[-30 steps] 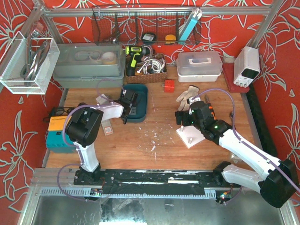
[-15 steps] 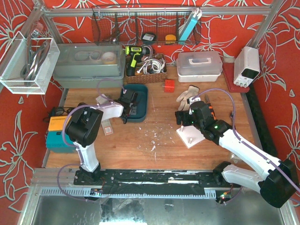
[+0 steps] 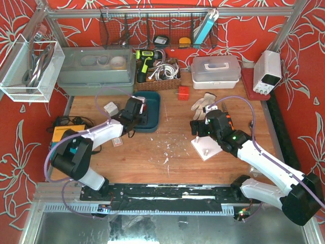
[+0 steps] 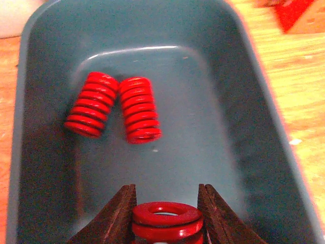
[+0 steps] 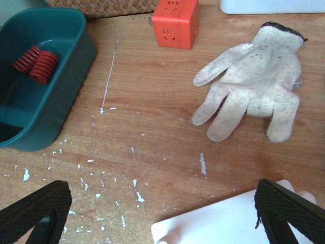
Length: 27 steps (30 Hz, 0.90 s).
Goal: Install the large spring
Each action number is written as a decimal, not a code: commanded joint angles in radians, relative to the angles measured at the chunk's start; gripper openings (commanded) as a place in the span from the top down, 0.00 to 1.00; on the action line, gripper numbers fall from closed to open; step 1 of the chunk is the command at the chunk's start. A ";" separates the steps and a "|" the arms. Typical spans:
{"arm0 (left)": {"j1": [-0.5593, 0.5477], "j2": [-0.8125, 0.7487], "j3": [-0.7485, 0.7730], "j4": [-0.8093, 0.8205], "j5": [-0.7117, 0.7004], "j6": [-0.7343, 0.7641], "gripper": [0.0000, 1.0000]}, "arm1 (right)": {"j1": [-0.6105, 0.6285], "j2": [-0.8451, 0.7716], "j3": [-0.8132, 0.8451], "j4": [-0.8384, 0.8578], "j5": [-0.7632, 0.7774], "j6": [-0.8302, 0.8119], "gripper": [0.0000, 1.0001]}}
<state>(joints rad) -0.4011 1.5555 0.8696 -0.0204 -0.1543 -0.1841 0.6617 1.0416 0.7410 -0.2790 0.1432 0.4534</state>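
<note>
Teal bin under the left pincer, which is clamped on a large red spring, two spare springs just ahead of it: looks like the pick-up step. The right pincer gapes wide, empty, over the white plate. Next, I'd say: carry the spring across and lower it square onto a peg.

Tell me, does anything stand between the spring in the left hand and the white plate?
The teal bin has a wall on the plate's side, next to the red spring in the left hand. Beyond it only small chips lie on the wood before the white plate. The open right hand hangs over the plate's far corner.
</note>
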 commanded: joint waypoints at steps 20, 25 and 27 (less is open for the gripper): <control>-0.312 -0.574 -0.666 0.881 0.255 0.315 0.91 | 0.007 0.031 0.093 0.035 -0.508 0.061 0.09; -0.359 -0.575 -0.707 0.956 0.345 0.411 0.94 | 0.012 0.067 0.179 -0.053 -0.671 0.001 0.13; -0.377 -0.574 -0.714 0.980 0.395 0.458 0.95 | 0.025 0.063 0.193 -0.074 -0.728 -0.024 0.15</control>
<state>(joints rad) -0.7498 0.9867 0.1635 0.8146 0.1413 0.1509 0.6693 1.1061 0.8776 -0.2951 -0.3988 0.4831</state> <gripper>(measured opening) 0.316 0.865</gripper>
